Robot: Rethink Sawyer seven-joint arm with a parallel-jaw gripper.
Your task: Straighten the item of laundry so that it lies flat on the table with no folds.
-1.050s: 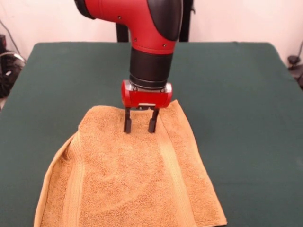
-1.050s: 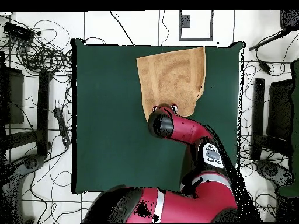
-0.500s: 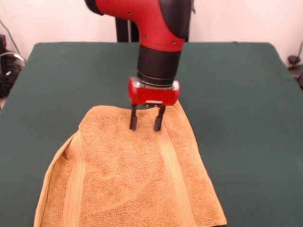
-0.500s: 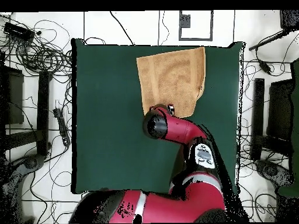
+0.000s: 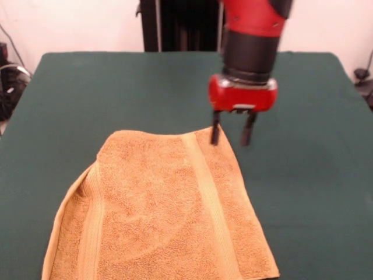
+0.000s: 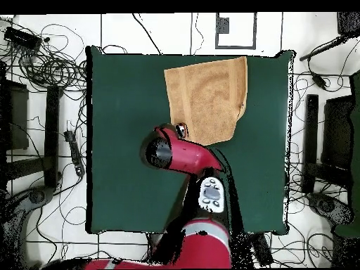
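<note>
Hovering with fingers spread, the tool (image 5: 231,135) hangs over the towel's (image 5: 160,213) far corner, holding nothing.

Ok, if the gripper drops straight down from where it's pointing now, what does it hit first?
Probably the towel's far corner, or bare table right beside it. The open gripper hangs over that corner's edge, and depth is unclear.

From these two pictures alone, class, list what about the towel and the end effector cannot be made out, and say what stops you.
- Towel: its near end is cut off by the front view's bottom edge.
- Towel's left side in the front view: doubled over, so what lies under the fold is hidden.
- White tag: not discernible in either view.
- End effector: in the overhead view the arm hides it almost wholly.
</note>
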